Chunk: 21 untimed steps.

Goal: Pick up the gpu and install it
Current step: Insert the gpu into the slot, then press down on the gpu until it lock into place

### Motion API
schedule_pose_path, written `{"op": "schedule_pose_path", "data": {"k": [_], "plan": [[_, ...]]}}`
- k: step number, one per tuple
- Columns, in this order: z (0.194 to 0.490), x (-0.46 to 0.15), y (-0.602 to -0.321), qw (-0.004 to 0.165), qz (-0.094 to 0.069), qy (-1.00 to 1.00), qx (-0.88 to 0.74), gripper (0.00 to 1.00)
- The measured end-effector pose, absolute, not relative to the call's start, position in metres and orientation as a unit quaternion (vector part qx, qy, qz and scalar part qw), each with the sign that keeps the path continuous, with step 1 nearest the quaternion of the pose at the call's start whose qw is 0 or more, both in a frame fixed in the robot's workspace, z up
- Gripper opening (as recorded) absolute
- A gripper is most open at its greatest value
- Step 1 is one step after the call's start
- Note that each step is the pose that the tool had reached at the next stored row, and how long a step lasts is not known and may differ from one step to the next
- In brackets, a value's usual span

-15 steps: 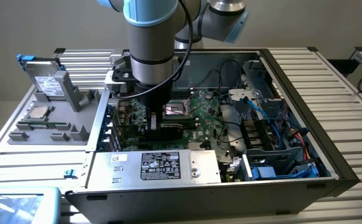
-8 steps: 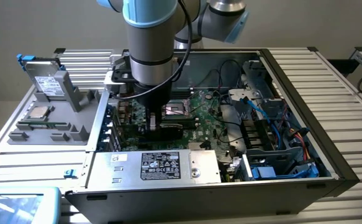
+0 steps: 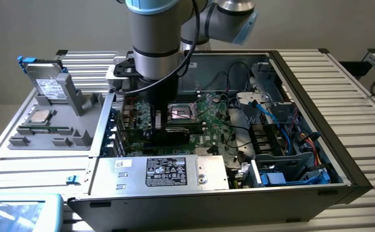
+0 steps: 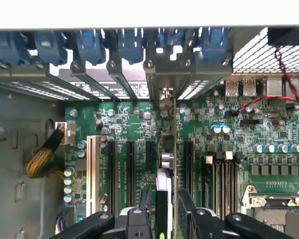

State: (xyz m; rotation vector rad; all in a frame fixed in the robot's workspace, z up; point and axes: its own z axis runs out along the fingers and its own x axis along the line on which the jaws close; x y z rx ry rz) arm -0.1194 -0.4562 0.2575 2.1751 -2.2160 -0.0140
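Gpu edge-on between pincer fingers, above motherboard slots

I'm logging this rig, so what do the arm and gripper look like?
The arm is a thick silver-grey tube with pale blue joint caps and a black band, and a black cable runs down it. The gripper is black, with bolted, hinged finger links.

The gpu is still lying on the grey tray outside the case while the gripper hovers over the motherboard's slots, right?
Not quite. The gpu is not on the grey tray: the wrist view shows it standing on edge between the gripper fingers, over the motherboard's slots, its bracket up against the case's rear openings. The gripper is indeed over those slots.
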Motion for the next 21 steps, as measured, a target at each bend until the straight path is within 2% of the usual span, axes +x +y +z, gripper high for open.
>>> {"op": "schedule_pose_path", "data": {"k": [9, 21], "plan": [[0.297, -0.119, -0.456, 0.02, -0.003, -0.714, 0.7, 0.36], [0.298, -0.119, -0.459, 0.025, -0.011, -0.713, 0.7, 0.36]]}}
